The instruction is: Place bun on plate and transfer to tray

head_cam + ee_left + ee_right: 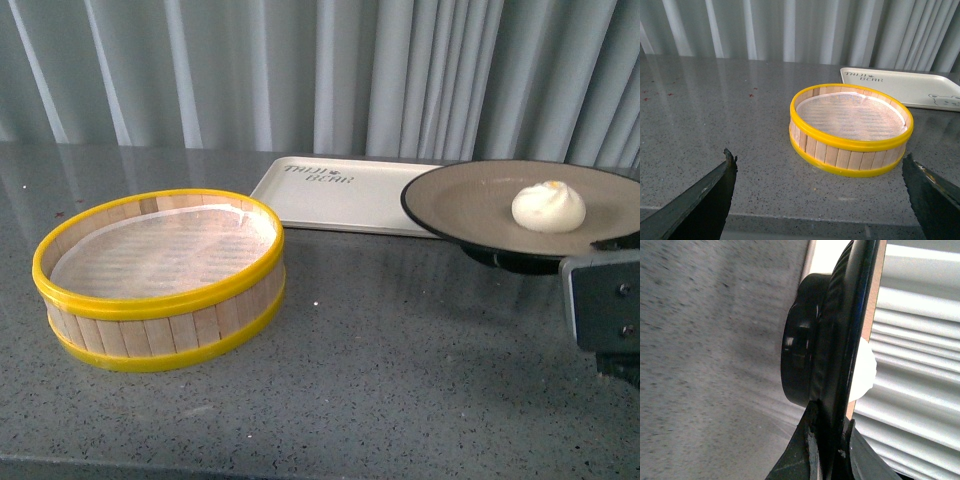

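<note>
Now the carry: bun aboard, plate in the air, tray waiting just behind.

Right, the bun (548, 207) sits on the right half of the plate (470, 205), and the right gripper (831, 440) has the plate's rim pinched between its fingers, with the dark foot hanging clear of the table (380, 350). So the loading looks done and the transfer is the step in hand. The tray (330, 195) lies behind, its right end hidden by the plate. Next comes a level slide across and over the tray, then a gentle lowering, because any tilt could roll that bun. The left gripper (817, 162) hangs wide apart and empty over the table, near the empty steamer basket (160, 335).
</note>
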